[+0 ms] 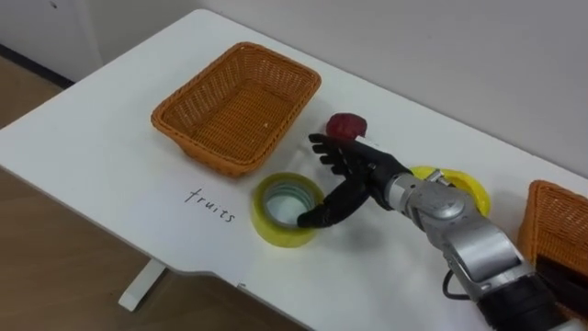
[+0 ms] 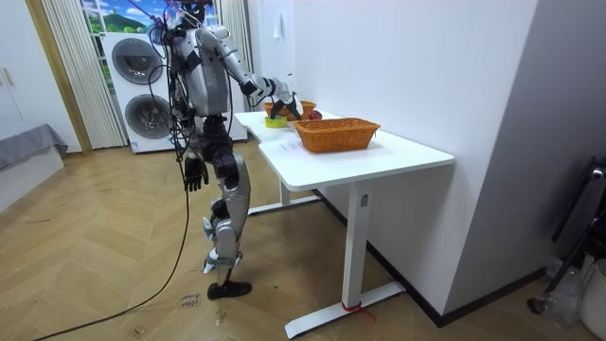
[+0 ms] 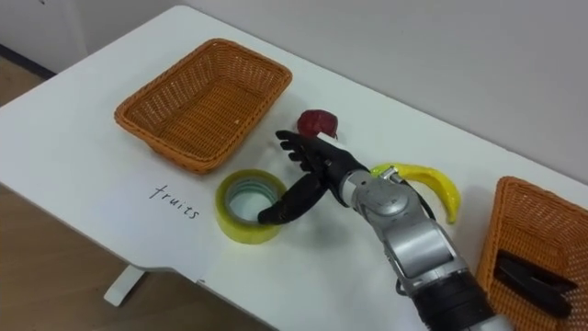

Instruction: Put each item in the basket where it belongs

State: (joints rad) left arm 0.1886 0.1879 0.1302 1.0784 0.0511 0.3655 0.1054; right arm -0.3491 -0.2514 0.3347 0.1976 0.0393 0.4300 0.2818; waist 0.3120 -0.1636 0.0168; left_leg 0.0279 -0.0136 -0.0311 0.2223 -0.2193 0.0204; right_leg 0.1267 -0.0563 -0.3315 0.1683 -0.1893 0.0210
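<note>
On the left of the white surface [image 1: 101,138] sits an empty wicker basket [image 1: 239,110], long side running away from the robot. Just in front of it the handwritten word "fruits" [image 1: 211,204] is on the surface. To the right of the word lies a yellow tape roll [image 1: 276,232], flat, with its hole facing up.

The right robot hand [image 1: 354,170] comes in from the lower right and hovers between the tape and a dark red apple [image 1: 347,124]. It is spread wide and holds nothing. Its fingers [image 1: 323,147] reach past the front of the apple, and its thumb points down over the tape's right rim; whether the thumb touches the tape cannot be told. The apple rests on the surface just beside the basket's right corner.

Behind the forearm lies a banana [image 1: 470,188], curved, on the surface. At the far right stands a second wicker basket [image 1: 551,221] with a dark object [image 3: 533,276] in it.

In the room view the robot stands at the long side of the surface, right arm stretched over it. The left robot hand [image 2: 194,174] hangs at its side, loose and empty.
</note>
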